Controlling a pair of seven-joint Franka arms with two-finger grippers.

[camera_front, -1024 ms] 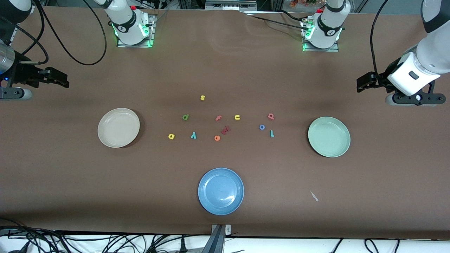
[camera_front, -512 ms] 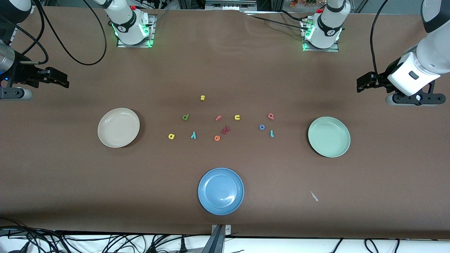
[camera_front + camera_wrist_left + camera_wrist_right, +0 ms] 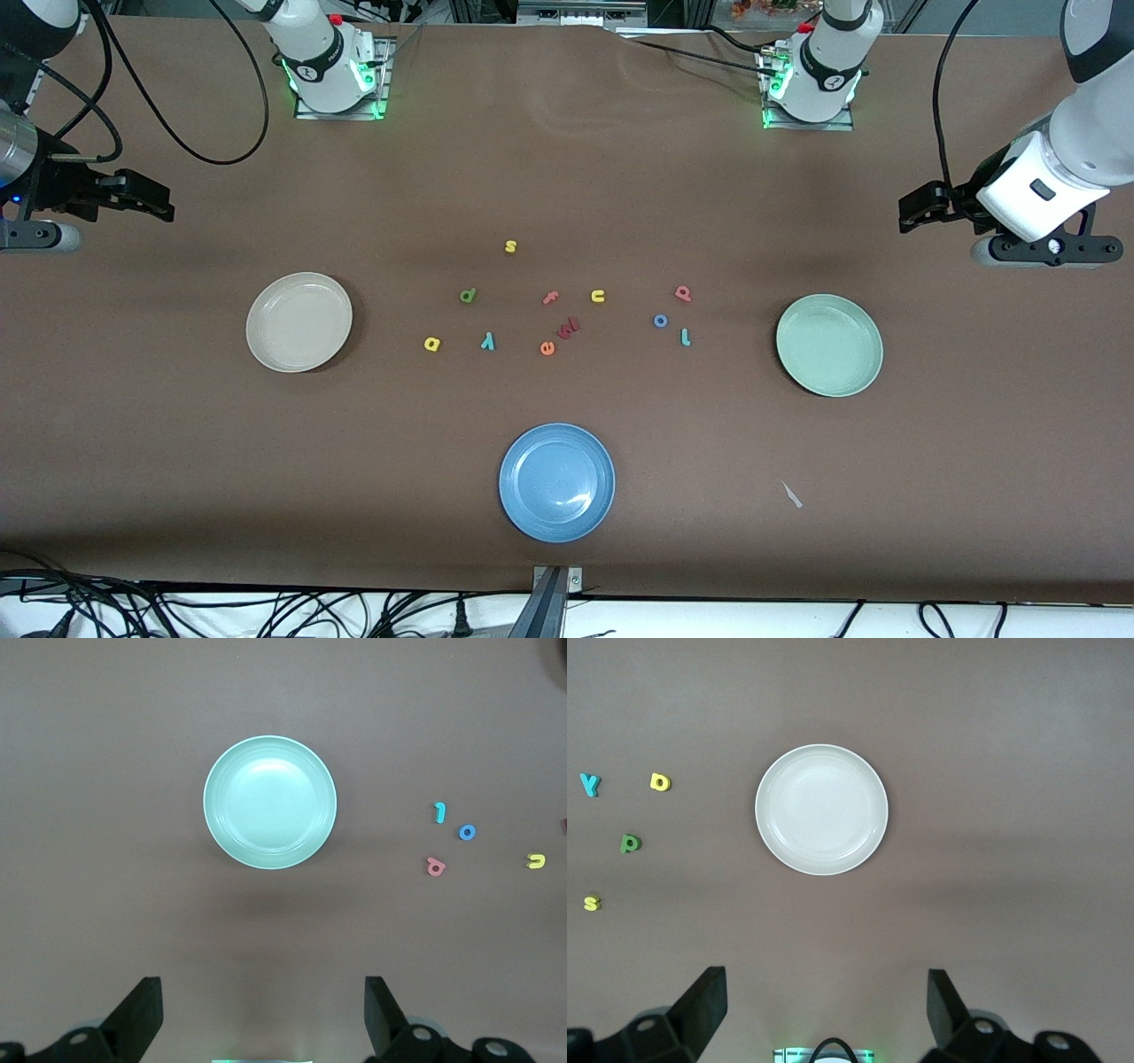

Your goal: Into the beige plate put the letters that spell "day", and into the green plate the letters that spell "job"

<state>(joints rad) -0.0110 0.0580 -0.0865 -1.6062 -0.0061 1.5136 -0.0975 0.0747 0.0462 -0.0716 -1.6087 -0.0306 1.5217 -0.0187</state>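
Brown table (image 3: 177, 461) carries three plates: beige plate (image 3: 299, 322) toward right arm's end, green plate (image 3: 829, 345) toward left arm's end, blue plate (image 3: 556, 481) nearest front camera. Between beige and green — scattered foam letters: d (image 3: 468, 295), a (image 3: 431, 344), y (image 3: 487, 340), s (image 3: 510, 246), f (image 3: 550, 298), u (image 3: 598, 296), e (image 3: 547, 348), b (image 3: 682, 292), o (image 3: 660, 321), j (image 3: 684, 336).

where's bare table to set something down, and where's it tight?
Free: the brown table between the beige plate and blue plate; likewise between the blue plate and green plate, bar a small pale scrap; also between the yellow s and the arm bases. Crowded: the letter scatter from the yellow d to the teal j.
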